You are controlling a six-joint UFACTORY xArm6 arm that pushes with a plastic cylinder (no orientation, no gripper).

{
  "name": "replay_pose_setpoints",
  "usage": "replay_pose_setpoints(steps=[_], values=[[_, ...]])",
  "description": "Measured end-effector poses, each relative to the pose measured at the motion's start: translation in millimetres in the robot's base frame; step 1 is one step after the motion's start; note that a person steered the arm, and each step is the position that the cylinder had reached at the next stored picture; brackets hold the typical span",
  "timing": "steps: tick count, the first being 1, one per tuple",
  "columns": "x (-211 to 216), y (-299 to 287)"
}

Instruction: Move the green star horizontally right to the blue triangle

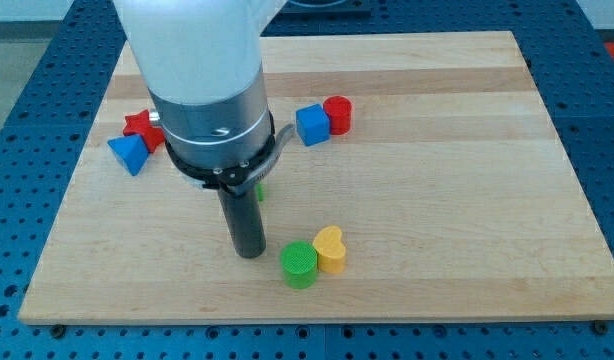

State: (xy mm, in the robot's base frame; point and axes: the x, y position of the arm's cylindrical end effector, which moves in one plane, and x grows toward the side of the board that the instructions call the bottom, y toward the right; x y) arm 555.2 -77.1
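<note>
The blue triangle (pixel 128 154) lies at the board's left side, touching a red star (pixel 142 127) just above and to the right of it. Only a green sliver of the green star (pixel 259 189) shows, at the right edge of my rod; the arm hides the rest. My tip (pixel 249 253) rests on the board below that green sliver and well to the right of the blue triangle. It is just left of a green cylinder (pixel 299 265), not touching it.
A yellow heart (pixel 330 249) touches the green cylinder's right side. A blue cube (pixel 312 124) and a red cylinder (pixel 338 114) sit together above centre. The wooden board (pixel 467 200) lies on a blue perforated table.
</note>
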Motion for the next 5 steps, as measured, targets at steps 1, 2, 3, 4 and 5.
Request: replay_pose_setpoints(steps=[1, 2, 3, 4, 5], values=[[-2, -13], [-29, -20], [-75, -20], [-106, -26], [-106, -54]])
